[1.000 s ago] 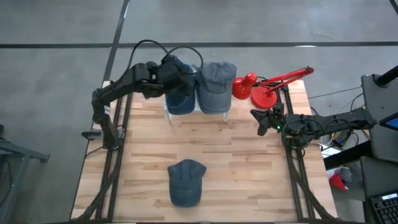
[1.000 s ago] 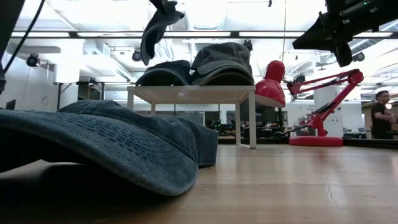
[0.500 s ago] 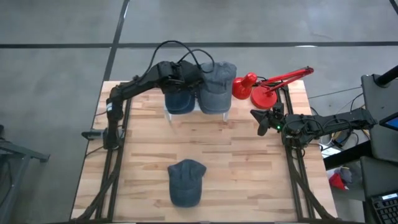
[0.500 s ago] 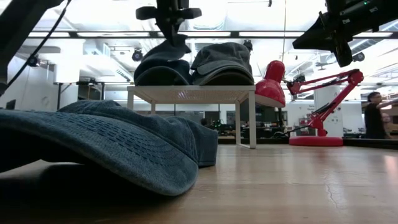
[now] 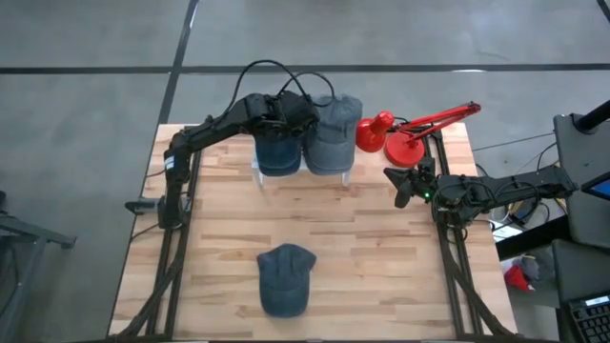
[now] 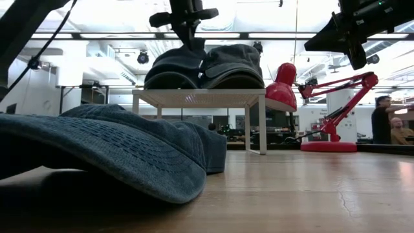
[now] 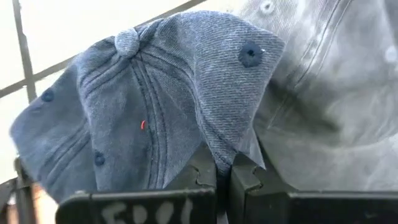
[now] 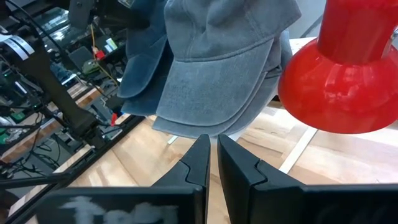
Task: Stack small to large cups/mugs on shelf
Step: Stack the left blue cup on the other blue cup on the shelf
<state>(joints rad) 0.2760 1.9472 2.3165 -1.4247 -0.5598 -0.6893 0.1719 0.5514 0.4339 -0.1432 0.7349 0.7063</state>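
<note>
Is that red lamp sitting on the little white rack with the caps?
No. In the high view the red lamp stands on the wooden table beside the white rack, which holds only caps.

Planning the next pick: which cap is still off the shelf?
The dark blue cap lying alone on the table's near end; the other caps sit piled on the white shelf, where the left gripper pinches the blue pile's top cap.

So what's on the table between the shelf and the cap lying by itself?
Nothing: in the high view, only bare wooden table separates the white shelf from the lone blue cap.
</note>
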